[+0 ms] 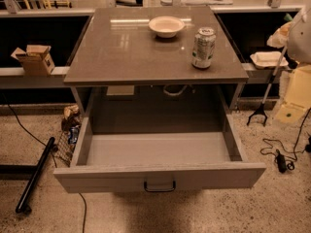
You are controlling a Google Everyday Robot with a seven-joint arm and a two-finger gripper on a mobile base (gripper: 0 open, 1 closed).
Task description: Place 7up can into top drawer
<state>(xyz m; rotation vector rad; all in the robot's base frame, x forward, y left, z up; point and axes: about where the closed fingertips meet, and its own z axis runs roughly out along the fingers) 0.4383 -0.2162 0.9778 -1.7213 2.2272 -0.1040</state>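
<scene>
The bench [121, 52] has a glossy grey-brown top that mirrors the ceiling lights, and it stands on a speckled stone floor [218, 212] in a dim room. A pale ledge [29, 76] runs behind it on either side, carrying an open cardboard box [34, 58] on the left and a white foam tray [268, 58] on the right. A black pole [34, 174] lies on the floor at left, and black cables [282, 157] trail at right. The can [203, 48] stands upright on the bench near its right edge, towards the front, well apart from the bowl [166, 26], which sits further back near the middle. The can is a slim cylinder of silver-white metal with green markings and a bright silver lid, narrower than the bowl. The bowl is shallow, round and plain white. Below the top the drawer [218, 174] is pulled fully out: wide and shallow, with smooth grey walls, a pale grey front and a small dark metal handle [159, 186] at its centre. The can is on the bench top, not in the drawer. The claw [287, 27] shows as a pale blurred shape at the right edge, to the right of the can and clear of it; I cannot tell how far open it is, and it has hold of nothing that can be made out
</scene>
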